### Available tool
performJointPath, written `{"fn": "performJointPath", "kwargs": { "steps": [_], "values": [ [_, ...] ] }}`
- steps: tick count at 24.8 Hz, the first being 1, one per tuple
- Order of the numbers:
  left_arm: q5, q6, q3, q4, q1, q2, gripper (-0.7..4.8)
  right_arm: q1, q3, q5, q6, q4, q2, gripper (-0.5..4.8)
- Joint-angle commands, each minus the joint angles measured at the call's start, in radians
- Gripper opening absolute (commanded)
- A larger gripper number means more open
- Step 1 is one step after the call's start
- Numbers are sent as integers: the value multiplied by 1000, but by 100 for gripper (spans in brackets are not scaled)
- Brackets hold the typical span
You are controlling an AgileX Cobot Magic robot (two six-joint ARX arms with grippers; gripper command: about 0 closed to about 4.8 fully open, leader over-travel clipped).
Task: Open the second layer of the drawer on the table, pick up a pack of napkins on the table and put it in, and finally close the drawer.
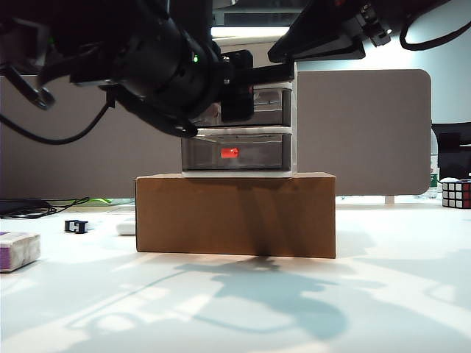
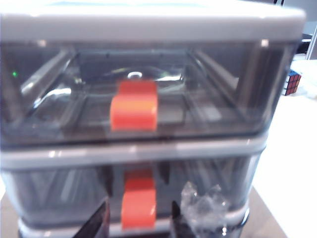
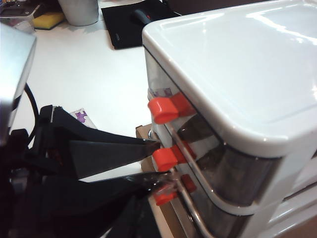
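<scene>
Your left gripper (image 2: 139,223) has its fingers astride the second layer's (image 2: 133,191) red-orange tab, jaws apart; whether they pinch it, can't tell. Right gripper is visible. One drawer (image 1: 239,129) cabinet, three smoky translucent layers, on one cardboard box (image 1: 235,215). One pack of napkins (image 1: 18,250) at the white table's (image 1: 235,309) left edge.

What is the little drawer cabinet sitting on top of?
The drawer cabinet sits on a brown cardboard box, which rests on the white table. The left gripper is at the middle drawer's red handle, covering part of the cabinet front.
</scene>
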Motion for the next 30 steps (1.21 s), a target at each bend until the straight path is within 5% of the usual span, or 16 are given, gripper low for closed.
{"fn": "performJointPath", "kwargs": {
  "steps": [1, 30],
  "values": [
    [-3, 30, 14, 18, 4, 2, 148, 0, 6, -5, -3, 21, -3, -5],
    [20, 32, 25, 16, 16, 23, 141, -3, 89, 7, 5, 156, 139, -5]
  ]
}}
